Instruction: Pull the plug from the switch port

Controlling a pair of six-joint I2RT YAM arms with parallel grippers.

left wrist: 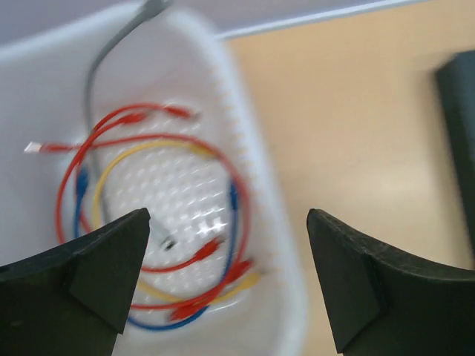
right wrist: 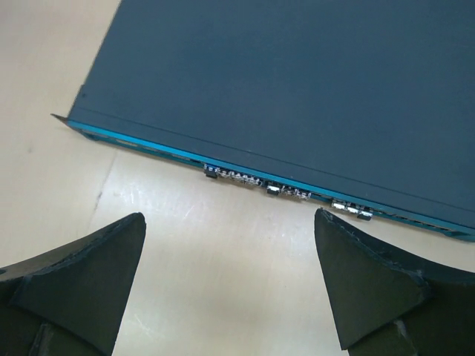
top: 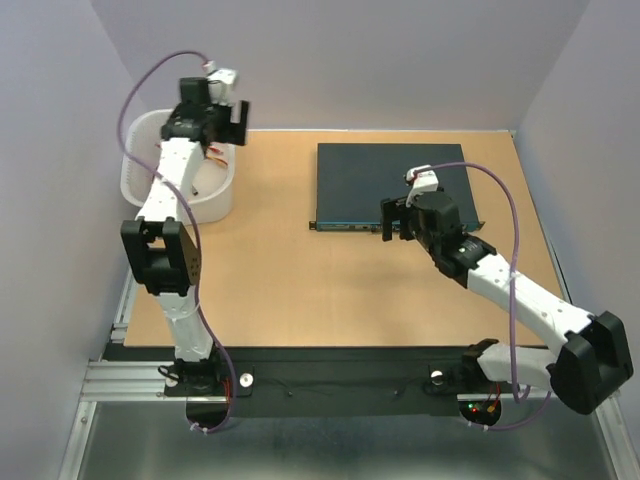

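Observation:
The switch (top: 390, 180) is a flat dark box at the back right of the table. Its thin teal socket face (right wrist: 148, 141) points toward me. In the right wrist view I see its top (right wrist: 297, 81) and small metal bits in the sockets. No plug or cable shows in any port. My right gripper (top: 392, 218) is open and empty, hovering just in front of the teal face (right wrist: 230, 219). My left gripper (top: 238, 120) is open and empty above the white basket (left wrist: 228, 215).
The white plastic basket (top: 215, 205) stands at the back left. Its perforated floor holds loose red, yellow and blue cables (left wrist: 148, 148) and a grey one. The switch's edge (left wrist: 460, 133) shows at the right of the left wrist view.

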